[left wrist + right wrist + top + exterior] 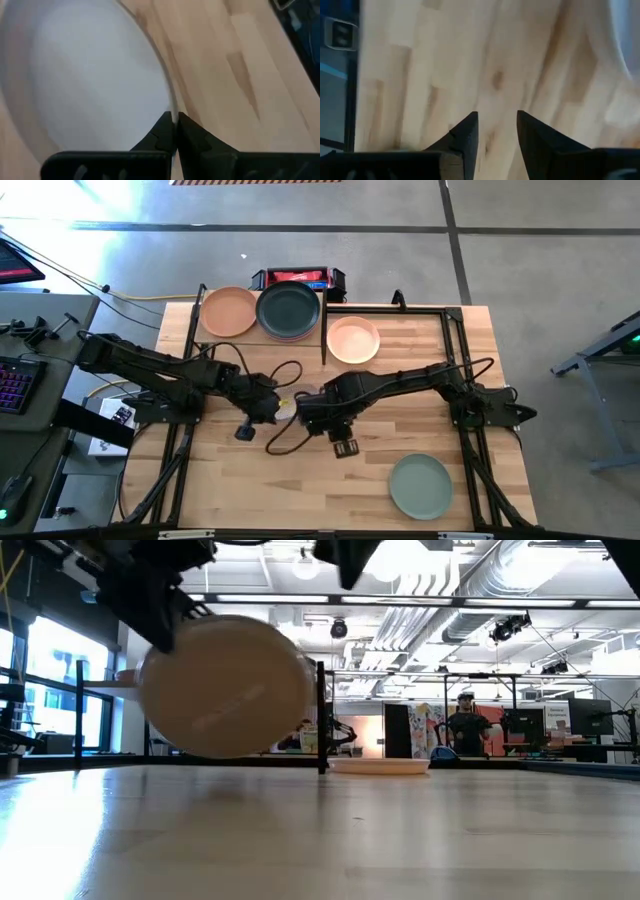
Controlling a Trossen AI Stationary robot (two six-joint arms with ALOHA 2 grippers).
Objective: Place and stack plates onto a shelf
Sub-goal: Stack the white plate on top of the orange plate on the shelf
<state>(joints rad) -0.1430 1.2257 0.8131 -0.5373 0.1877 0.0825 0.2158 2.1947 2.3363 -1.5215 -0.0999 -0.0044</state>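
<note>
An off-white plate (pixel 225 687) hangs tilted on edge above the wooden table, with my left gripper (pixel 173 120) shut on it. In the high view only a sliver of this plate (pixel 287 408) shows between the two arms. My right gripper (pixel 497 130) stands open just beside it over bare table; the plate's edge (pixel 625 30) shows a little way off. On the shelf (pixel 210 335) at the far edge sit a terracotta plate (pixel 229 311) and a dark green plate (pixel 289 308) on top of others. A peach plate (pixel 353 339) lies to their right. My left gripper pinches the off-white plate's rim (pixel 171 107) between its two fingers, one finger on each face. The fingers (pixel 165 625) slant down onto the plate's upper edge from the table's left. The plate hangs steeply tilted below them, clear of the table.
A sage green plate (pixel 420 485) lies on the table near the front right. Black frame posts (pixel 325 330) rise at the shelf's end and along the table's sides. A red and black box (pixel 298 277) stands behind the shelf. A person (pixel 466 725) stands far off in the room.
</note>
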